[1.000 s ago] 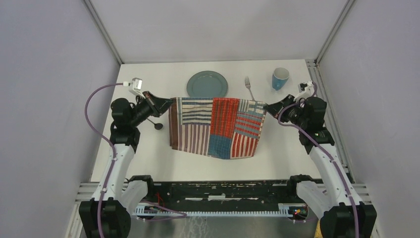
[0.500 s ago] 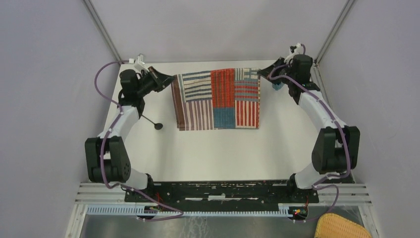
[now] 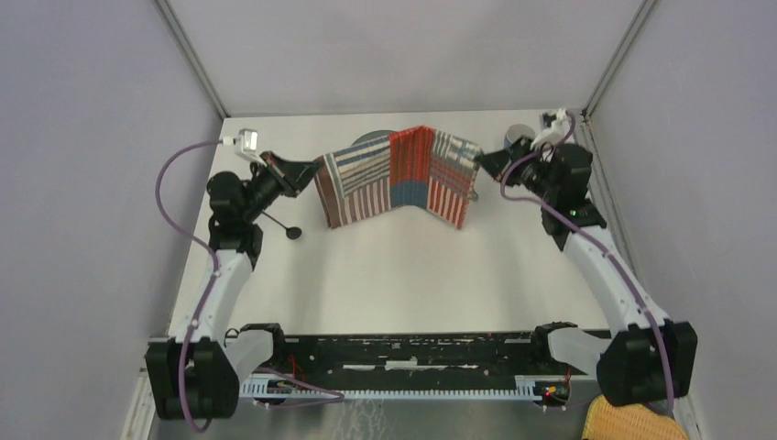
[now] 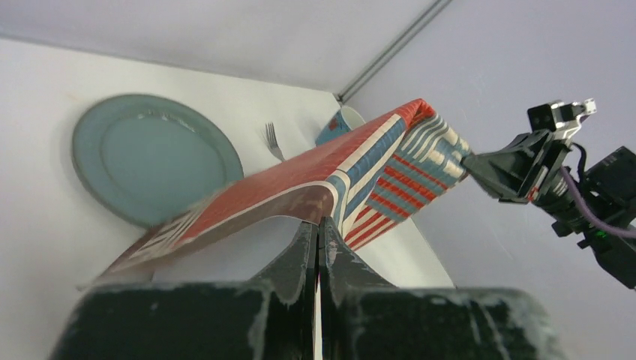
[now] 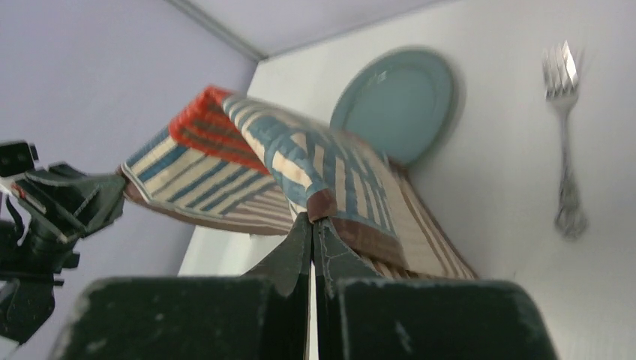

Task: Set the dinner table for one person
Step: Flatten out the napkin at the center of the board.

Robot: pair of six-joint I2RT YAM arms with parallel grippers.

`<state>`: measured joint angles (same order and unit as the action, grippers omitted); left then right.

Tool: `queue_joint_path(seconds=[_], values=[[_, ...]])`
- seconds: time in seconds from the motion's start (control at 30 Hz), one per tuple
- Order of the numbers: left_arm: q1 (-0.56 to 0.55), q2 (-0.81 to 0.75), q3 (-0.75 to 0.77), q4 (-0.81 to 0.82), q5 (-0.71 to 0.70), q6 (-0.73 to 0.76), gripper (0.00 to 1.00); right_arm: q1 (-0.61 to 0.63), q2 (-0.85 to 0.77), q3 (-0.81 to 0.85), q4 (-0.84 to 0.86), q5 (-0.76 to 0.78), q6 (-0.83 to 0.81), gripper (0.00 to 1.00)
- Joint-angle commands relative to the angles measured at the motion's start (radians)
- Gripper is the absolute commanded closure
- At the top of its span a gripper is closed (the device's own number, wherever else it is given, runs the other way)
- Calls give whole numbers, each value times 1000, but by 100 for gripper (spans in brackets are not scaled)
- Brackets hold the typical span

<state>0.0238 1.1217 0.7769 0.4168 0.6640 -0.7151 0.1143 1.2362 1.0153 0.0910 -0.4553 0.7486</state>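
Dinner table [image 3: 394,284] is the big white top under both arms, and it runs from 6 o'clock up to 12 o'clock. It is hard, flat and smooth (you do not pick it up, you only put things on it), so I think things may slide on it a little.

Your left gripper [image 4: 319,225] is pinched tight on one top corner of the striped placemat [image 3: 394,174]. Your right gripper [image 5: 313,223] is pinched tight on the other top corner. The placemat hangs between them near 12 o'clock, bent in the middle like a little tent. It looks soft, light and floppy, so the corners seem the best place to hold it.

A blue plate [image 4: 150,157] sits behind it at 12 o'clock. A fork [image 5: 564,135] lies near 1 o'clock, and a dark spoon [image 3: 291,230] at 10 o'clock.
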Motion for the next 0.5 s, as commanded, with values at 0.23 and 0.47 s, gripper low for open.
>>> queue_joint_path(seconds=[0.23,0.47], values=[[-53,-348,-191,-329,-9,93,98,138,-481,-658,-34,-8,13,100],[-53,-398,-160,-494,-35,72,98,140,-637,-610,-284,13,-31,100]])
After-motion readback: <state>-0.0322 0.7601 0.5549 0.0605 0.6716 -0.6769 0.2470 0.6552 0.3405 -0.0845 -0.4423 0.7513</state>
